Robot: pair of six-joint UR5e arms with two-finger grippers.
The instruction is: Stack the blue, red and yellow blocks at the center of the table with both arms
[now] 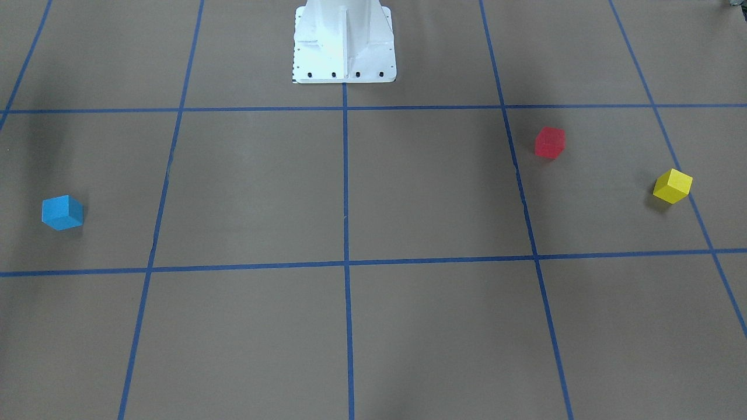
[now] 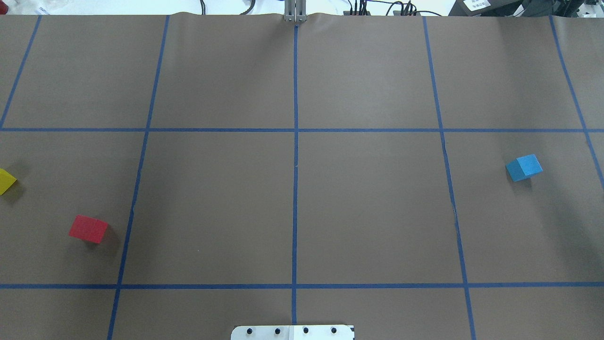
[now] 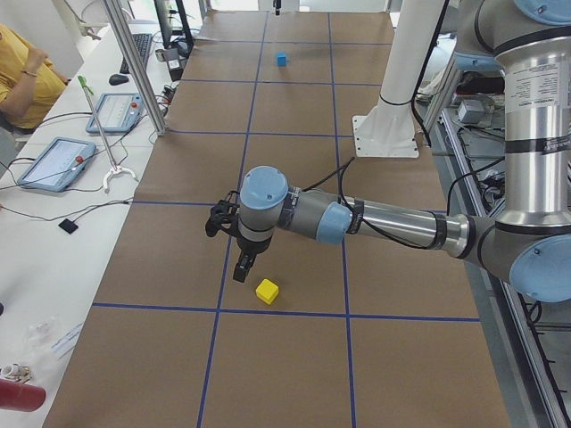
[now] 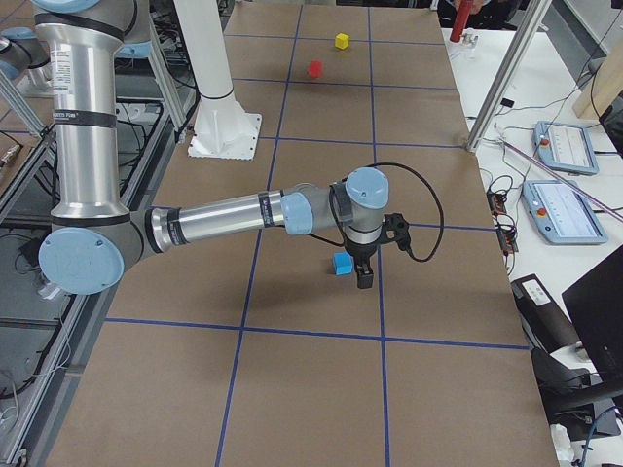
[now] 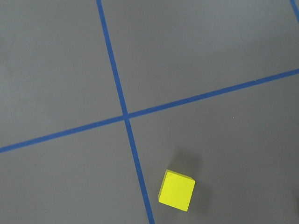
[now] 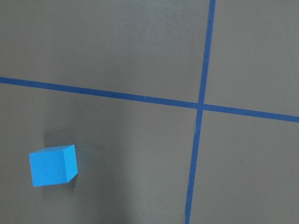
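Observation:
The blue block (image 2: 524, 167) lies on the brown table at the robot's right, also in the front view (image 1: 62, 212) and the right wrist view (image 6: 53, 165). The red block (image 2: 88, 229) and the yellow block (image 2: 5, 181) lie apart at the robot's left; the yellow block also shows in the left wrist view (image 5: 177, 190). My left gripper (image 3: 241, 267) hangs high over the table, well above the yellow block (image 3: 267, 291). My right gripper (image 4: 365, 277) hangs well above the blue block (image 4: 342, 263). I cannot tell whether either gripper is open or shut. Neither holds a block.
The white robot base (image 1: 344, 44) stands at the table's near-middle edge. Blue tape lines (image 2: 295, 156) mark a grid on the table. Side desks hold tablets (image 3: 58, 160) and cables, with a person in yellow (image 3: 22, 76) and a metal post (image 3: 134, 67) at the edge.

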